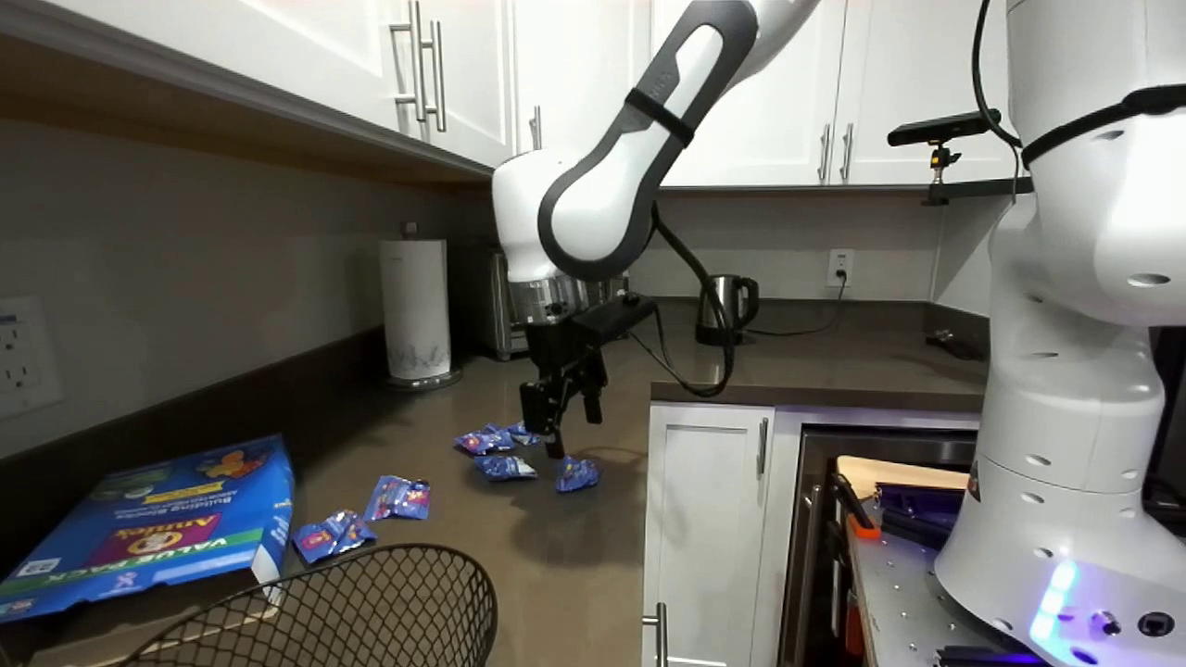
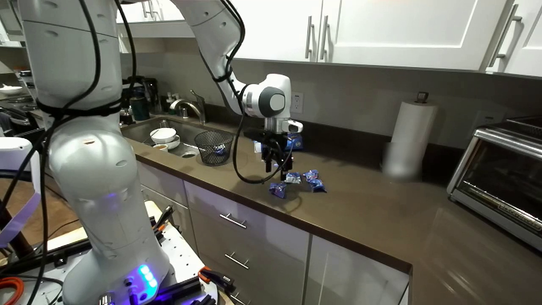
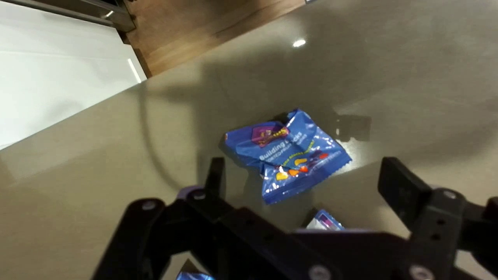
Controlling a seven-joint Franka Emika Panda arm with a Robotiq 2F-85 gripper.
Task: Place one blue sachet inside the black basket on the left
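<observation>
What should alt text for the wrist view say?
A crinkled blue sachet lies on a brown countertop. Parts of two more packets peek past the open black gripper at the bottom. A white cabinet and wooden floor show at upper left.

Across the views, you count at least six blue sachets (image 1: 578,474) on the countertop (image 1: 565,574), one black basket (image 1: 357,607), one large blue box (image 1: 176,519), one paper towel roll (image 1: 415,301), one kettle (image 1: 725,313), one toaster oven (image 2: 504,182), one robot arm (image 1: 602,208) and one gripper (image 3: 305,171)
</observation>
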